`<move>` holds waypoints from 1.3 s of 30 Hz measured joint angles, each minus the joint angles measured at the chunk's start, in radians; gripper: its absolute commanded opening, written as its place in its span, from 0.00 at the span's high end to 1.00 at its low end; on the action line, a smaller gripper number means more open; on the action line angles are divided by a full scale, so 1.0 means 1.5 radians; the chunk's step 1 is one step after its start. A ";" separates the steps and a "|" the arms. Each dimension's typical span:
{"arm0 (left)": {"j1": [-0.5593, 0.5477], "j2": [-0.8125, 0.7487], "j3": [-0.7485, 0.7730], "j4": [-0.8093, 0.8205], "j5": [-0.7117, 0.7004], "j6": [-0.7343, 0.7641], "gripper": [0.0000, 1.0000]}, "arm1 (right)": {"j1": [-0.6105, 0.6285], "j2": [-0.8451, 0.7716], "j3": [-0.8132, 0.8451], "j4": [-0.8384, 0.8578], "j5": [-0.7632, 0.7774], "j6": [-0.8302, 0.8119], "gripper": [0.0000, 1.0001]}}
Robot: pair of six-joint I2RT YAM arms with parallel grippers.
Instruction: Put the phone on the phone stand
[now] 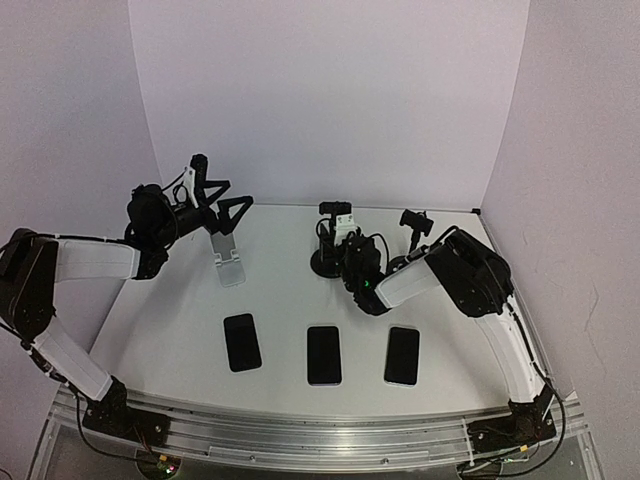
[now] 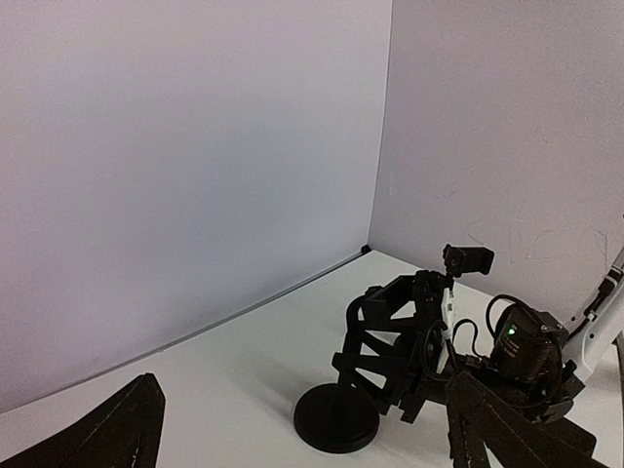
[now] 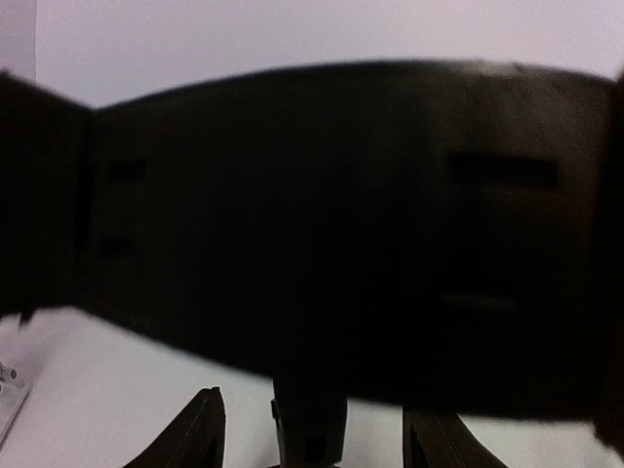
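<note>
Item: table (image 1: 300, 300), white, carrying three phones and three stands. Left phone (image 1: 242, 341), middle phone (image 1: 323, 354) and right phone (image 1: 402, 355) are lying flat and face up in a row along the near edge, at 7, 6 and 5 o'clock, each apart from its neighbour and from all the stands; no gripper is touching them. White stand (image 1: 228, 260) is sitting at 10 o'clock, holding nothing. Black stand (image 1: 325, 262), on a round base, is standing upright at about 12 o'clock, also holding nothing. Left gripper (image 1: 222, 190) is hanging above and just behind the white stand, released, its fingers (image 2: 107, 429) spread wide with nothing between them. Right gripper (image 1: 338, 248) is reaching in from 3 o'clock and closing around the black stand's upper part. In the right wrist view its fingers (image 3: 200, 434) are standing apart, either side of a dark post, with white gaps showing on both sides. Their tips are showing below a large blurred dark shape filling that view, not yet clenching the post. A third stand, also black, is standing at 2 o'clock, just behind the right arm.
</note>
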 measured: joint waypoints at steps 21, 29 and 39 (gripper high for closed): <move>0.000 0.023 0.020 0.014 -0.016 0.018 0.00 | 0.014 0.005 -0.034 0.042 -0.011 -0.028 0.95; 0.000 0.024 0.020 0.024 -0.016 0.018 0.00 | 0.074 -0.032 -0.101 0.055 -0.003 -0.002 0.91; 0.000 0.024 0.020 0.028 -0.016 0.018 0.00 | 0.121 -0.056 -0.157 0.052 0.014 0.021 0.37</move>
